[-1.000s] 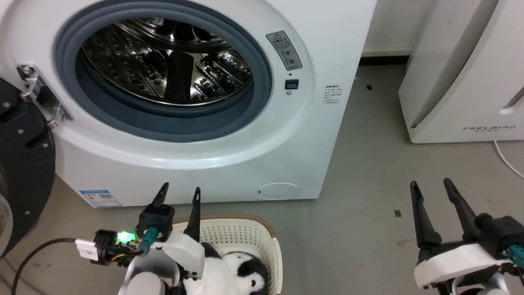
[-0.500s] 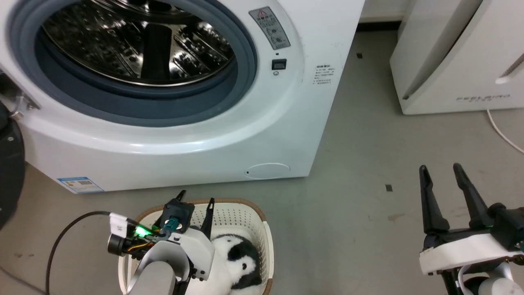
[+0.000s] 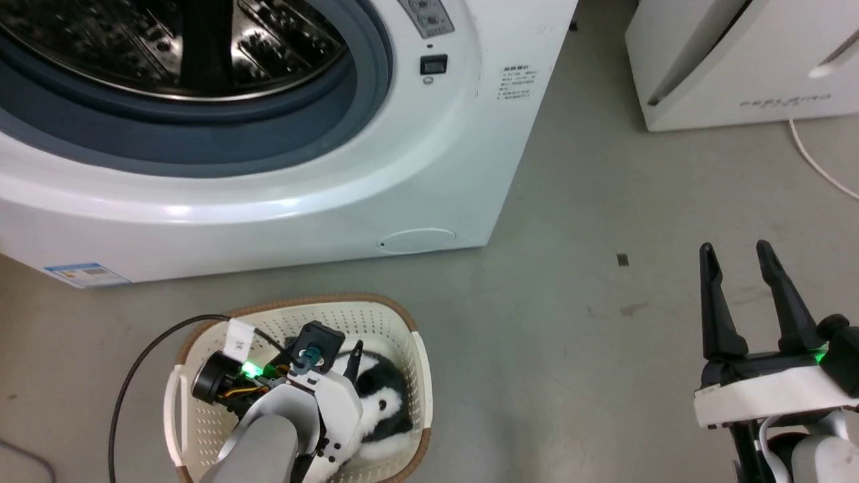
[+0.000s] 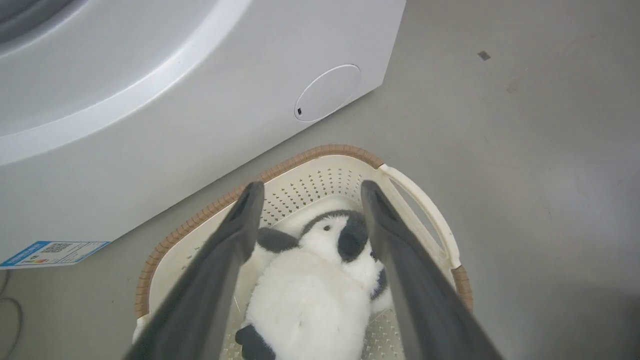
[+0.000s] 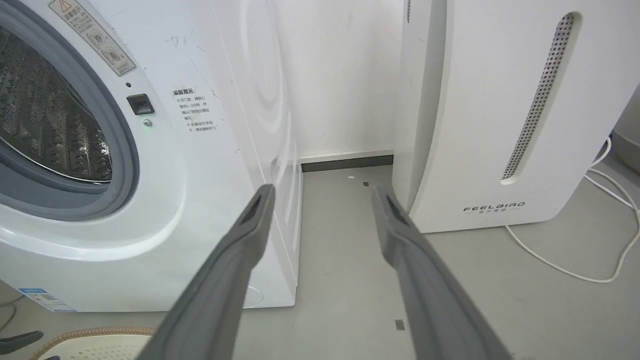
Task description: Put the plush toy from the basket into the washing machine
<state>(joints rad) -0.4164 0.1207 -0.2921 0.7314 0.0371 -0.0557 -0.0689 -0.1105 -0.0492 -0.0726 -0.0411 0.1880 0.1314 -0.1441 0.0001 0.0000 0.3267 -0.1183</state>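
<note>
Light was bright, even. Glare flecked the steel drum. Wrist views bowed at edges; left fingers were soft-focused.

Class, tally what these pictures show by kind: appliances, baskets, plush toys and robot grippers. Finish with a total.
Appliances: 2, the washing machine and the FEELBIRD appliance
Baskets: 1, the basket
Plush toys: 1, the plush toy
Grippers: 2, the left gripper and the right gripper
Total: 6

Laundry corner indoors: front-loading washing machine, white FEELBIRD appliance beside it, bare grey floor, white wall.
</note>
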